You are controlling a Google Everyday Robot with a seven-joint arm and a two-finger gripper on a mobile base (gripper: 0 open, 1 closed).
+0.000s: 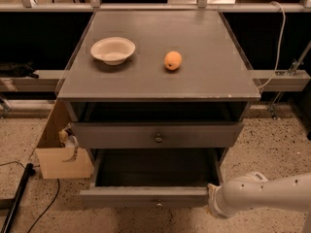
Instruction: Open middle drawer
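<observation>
The middle drawer (146,196) is pulled far out. Its plain grey box inside (155,168) is bare, and its small round knob (159,204) shows at the lower edge of its front. The uppermost drawer (121,136), with its own knob (159,138), stands slightly out above it. The lowest drawer is hidden underneath. My gripper (213,194) is at the end of the white arm (262,193), which comes in from the lower right. It is at the right end of the middle drawer's front panel.
A white bowl (113,50) and an orange fruit (173,60) sit on the grey cabinet top (209,76). A cardboard box (60,161) stands on the floor at the cabinet's left. A black pole (14,200) and cable lie at the lower left.
</observation>
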